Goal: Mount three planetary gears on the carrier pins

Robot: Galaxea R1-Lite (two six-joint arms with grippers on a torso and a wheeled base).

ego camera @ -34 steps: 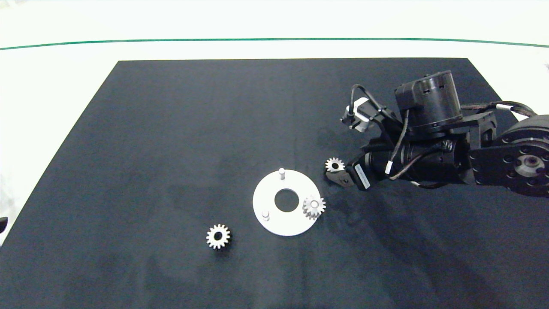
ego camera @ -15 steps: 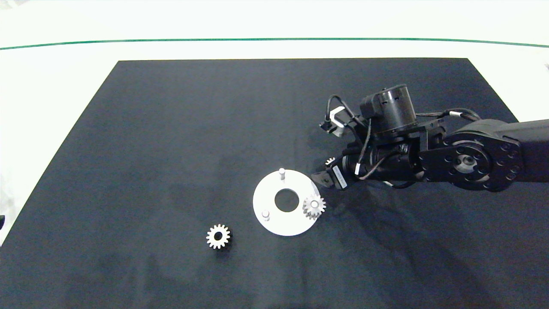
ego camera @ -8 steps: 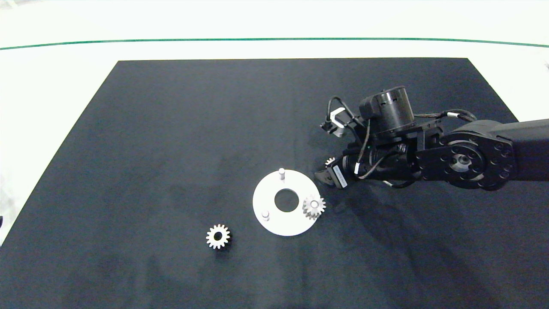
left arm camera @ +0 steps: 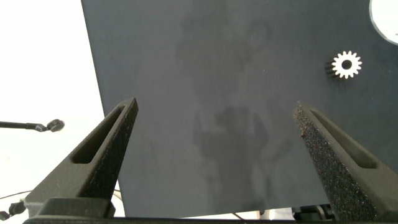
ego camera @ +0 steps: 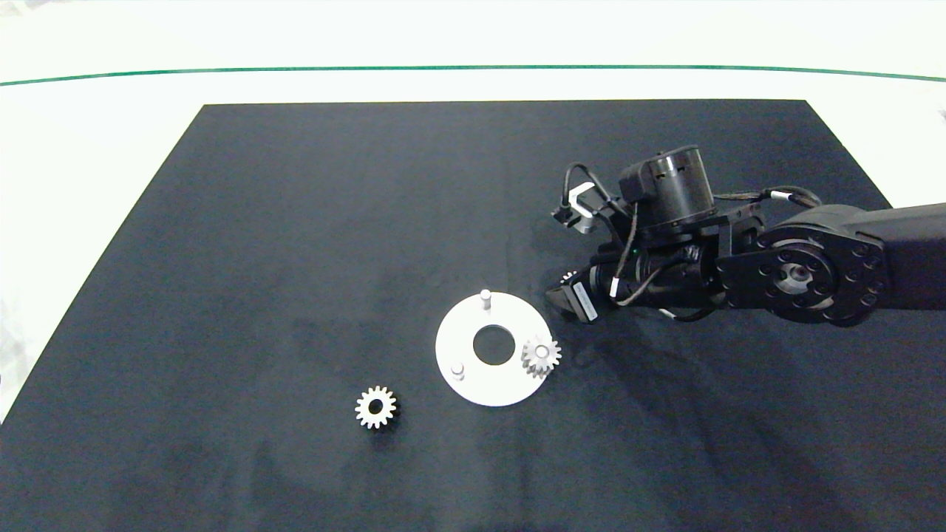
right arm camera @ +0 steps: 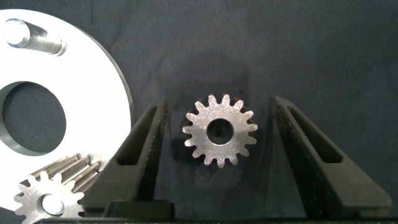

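Bright, even overhead light washes the pale table surround (ego camera: pixel 473 37) nearly white. Soft blurred shadows mottle the matte black rectangular mat (ego camera: pixel 295 222). The green border line (ego camera: pixel 473 69) bows slightly at the edges.

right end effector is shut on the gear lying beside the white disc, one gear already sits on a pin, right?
Not quite. The right end effector is open, not shut: the right wrist view shows its fingers either side of the gear with gaps. One gear does sit on a pin of the white disc.

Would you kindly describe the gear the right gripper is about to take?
Start at the white carrier disc mid-mat. Just beyond its right edge, the right gripper straddles one gear, fingers open. Unlike the pinned gear, it lies flat on the mat.
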